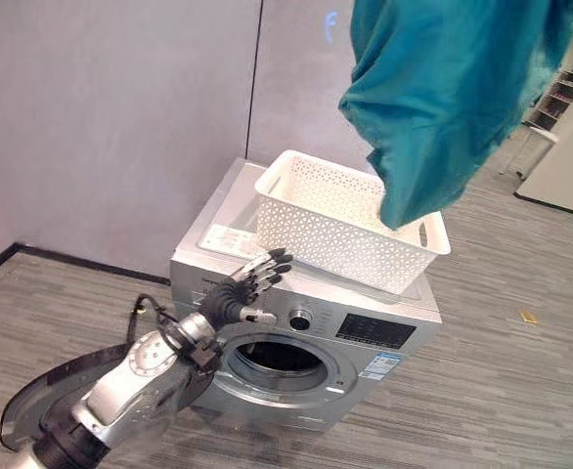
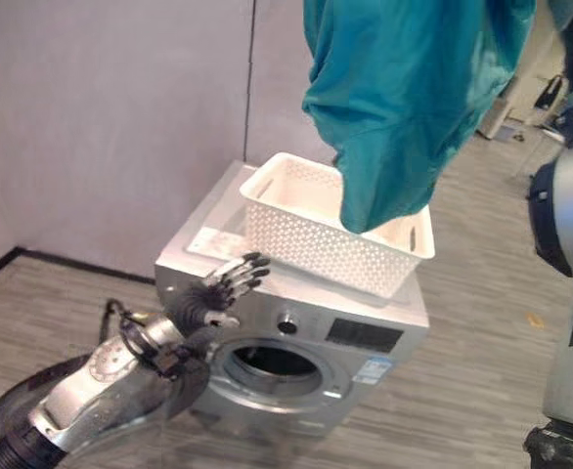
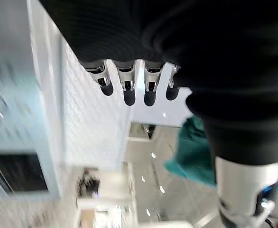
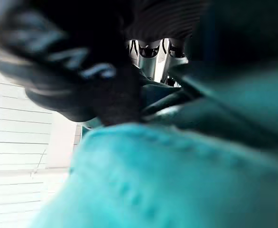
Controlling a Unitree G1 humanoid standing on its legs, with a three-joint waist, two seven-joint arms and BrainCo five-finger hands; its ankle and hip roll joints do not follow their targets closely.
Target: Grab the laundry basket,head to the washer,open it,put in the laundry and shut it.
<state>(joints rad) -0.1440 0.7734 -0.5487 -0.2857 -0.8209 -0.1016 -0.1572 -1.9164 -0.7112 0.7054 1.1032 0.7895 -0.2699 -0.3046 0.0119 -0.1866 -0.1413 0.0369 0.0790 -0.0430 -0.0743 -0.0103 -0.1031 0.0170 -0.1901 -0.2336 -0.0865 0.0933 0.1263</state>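
Note:
A silver front-loading washer (image 1: 365, 332) stands by the grey wall with its round drum opening (image 1: 282, 357) uncovered. Its dark door (image 1: 32, 410) is swung out to the left, behind my left arm. On top sits the white perforated laundry basket (image 1: 335, 234). A teal garment (image 1: 443, 98) hangs high over the basket's right end, its lower tip in the air above the rim. My right hand (image 4: 153, 50) is shut on that garment, with cloth bunched round its fingers. My left hand (image 1: 242, 293) is open, fingers spread, at the washer's upper left front, beside the basket's near wall (image 3: 82, 137).
The grey wall (image 1: 120, 117) runs right behind the washer. White furniture (image 1: 570, 166) stands at the back right. A small yellow scrap (image 1: 528, 316) lies on the wood-pattern floor to the washer's right.

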